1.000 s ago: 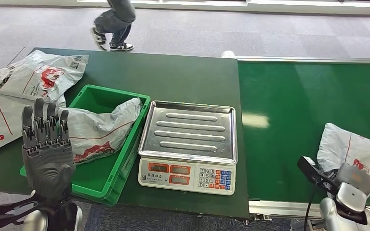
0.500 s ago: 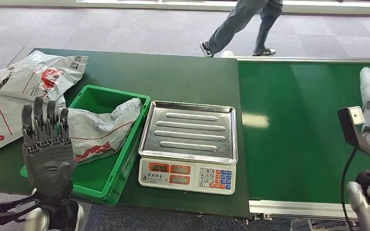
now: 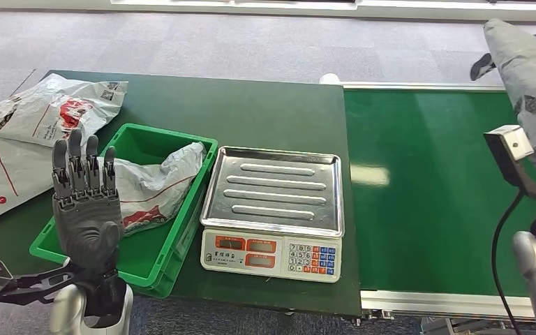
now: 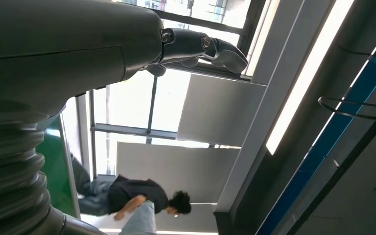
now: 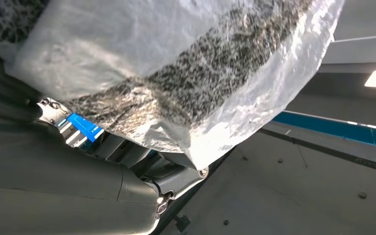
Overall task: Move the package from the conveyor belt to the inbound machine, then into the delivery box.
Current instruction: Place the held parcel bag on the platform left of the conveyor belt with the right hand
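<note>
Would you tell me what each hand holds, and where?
The right hand grips the grey plastic package from underneath; the left hand holds nothing.

Crinkled, seemingly plastic package point(image 3: 530, 66); ribbed shiny metal scale tray point(image 3: 273, 190); shiny green belt point(image 3: 433, 188).

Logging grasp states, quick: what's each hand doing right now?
Left hand: open, fingers up, holding nothing.
Right hand: holding the grey package.
</note>
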